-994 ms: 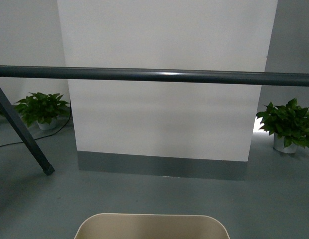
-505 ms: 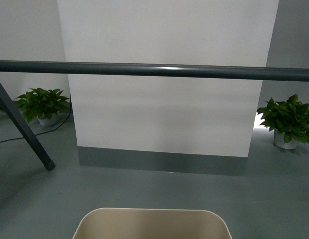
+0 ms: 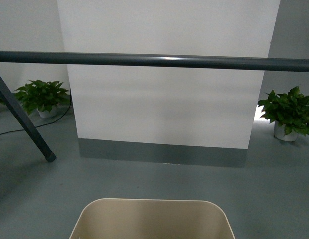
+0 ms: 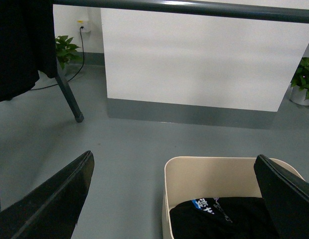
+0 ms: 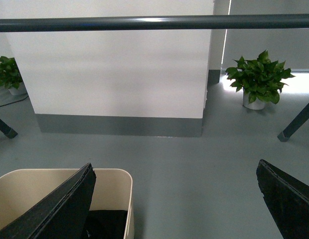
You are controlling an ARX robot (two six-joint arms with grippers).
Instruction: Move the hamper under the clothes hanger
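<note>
Over the last second the hamper [image 3: 151, 219] has come no closer to the hanger [image 3: 154, 61] bar, though more of its rim is showing; it sits short of the bar, with both grippers, left [image 4: 174, 199] and right [image 5: 177, 199], spread open and empty.

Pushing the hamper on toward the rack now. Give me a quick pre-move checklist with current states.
1. Floor between hamper and clothes hanger free of obstacles: ok.
2. Hamper already beneath the bar: not ok, it sits short of it.
3. Rack leg off the hamper's path: ok, well to the left.
4. Dark garment sitting inside the hamper: ok.
5. Left gripper and right gripper jaws spread: ok.
6. Jaws touching the hamper: cannot tell.
</note>
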